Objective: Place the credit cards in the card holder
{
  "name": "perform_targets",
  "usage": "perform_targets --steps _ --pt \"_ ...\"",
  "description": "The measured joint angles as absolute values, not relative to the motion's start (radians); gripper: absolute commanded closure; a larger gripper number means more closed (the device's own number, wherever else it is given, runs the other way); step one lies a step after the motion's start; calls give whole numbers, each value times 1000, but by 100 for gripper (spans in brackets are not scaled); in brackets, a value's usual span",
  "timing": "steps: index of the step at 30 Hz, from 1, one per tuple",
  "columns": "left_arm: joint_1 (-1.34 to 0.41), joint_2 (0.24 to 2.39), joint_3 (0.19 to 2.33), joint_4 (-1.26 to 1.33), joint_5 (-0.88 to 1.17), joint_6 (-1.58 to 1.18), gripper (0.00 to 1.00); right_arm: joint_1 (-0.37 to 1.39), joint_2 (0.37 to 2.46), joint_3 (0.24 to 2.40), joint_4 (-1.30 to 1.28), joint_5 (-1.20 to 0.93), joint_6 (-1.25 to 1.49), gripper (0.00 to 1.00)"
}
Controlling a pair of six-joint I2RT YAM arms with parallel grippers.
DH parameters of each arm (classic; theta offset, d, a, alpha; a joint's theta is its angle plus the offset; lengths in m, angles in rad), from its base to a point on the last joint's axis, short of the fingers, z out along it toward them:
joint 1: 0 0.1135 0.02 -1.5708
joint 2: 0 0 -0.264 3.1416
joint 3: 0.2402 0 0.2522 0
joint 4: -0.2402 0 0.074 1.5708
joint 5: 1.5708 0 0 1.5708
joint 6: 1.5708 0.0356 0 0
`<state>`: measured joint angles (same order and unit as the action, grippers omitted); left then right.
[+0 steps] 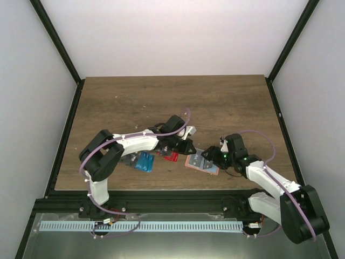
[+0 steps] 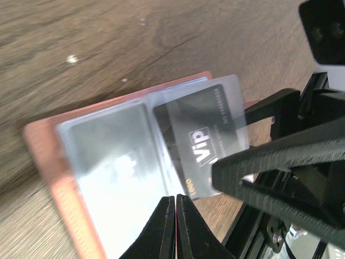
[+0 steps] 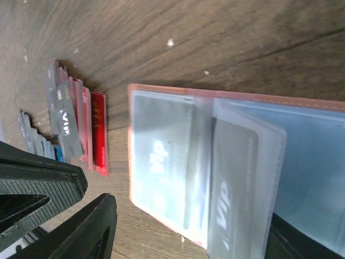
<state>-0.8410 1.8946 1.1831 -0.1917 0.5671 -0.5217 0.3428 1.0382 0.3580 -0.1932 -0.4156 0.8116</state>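
The tan-pink card holder (image 1: 200,162) lies open on the table, its clear sleeves up. Dark VIP cards sit inside the sleeves in the left wrist view (image 2: 202,143) and the right wrist view (image 3: 161,156). My left gripper (image 1: 185,147) hovers just left of the holder, shut (image 2: 176,210) on a thin red card seen edge-on between the pads. My right gripper (image 1: 214,155) is open (image 3: 191,216) and straddles the holder's near side, one finger (image 2: 259,172) lying over a sleeve. Loose red cards (image 1: 171,156), blue cards (image 1: 144,161) and dark cards (image 1: 128,159) lie to the left.
The loose cards form a fanned pile (image 3: 70,124) on the wooden table (image 1: 161,102), close to the holder's left edge. Black frame rails (image 1: 64,140) border the table on both sides. The two grippers are close together over the holder.
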Motion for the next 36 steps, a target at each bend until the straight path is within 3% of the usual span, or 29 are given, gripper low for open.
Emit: perform_targets --steps 7,16,21,26,36 --pt "-752 1732 1035 -179 534 -521 92 368 1148 462 -178 -487 822 37" --pt "-621 1459 849 -221 400 -490 60 552 1367 714 -121 -523 821 35" --pt "-581 1374 738 -237 367 -494 57 595 1447 759 -71 -530 796 45" --pt "-568 1356 657 -216 373 -506 56 612 1549 785 -13 -562 751 62" --pt "-522 1390 577 -101 429 -553 55 612 1737 905 67 -606 687 76"
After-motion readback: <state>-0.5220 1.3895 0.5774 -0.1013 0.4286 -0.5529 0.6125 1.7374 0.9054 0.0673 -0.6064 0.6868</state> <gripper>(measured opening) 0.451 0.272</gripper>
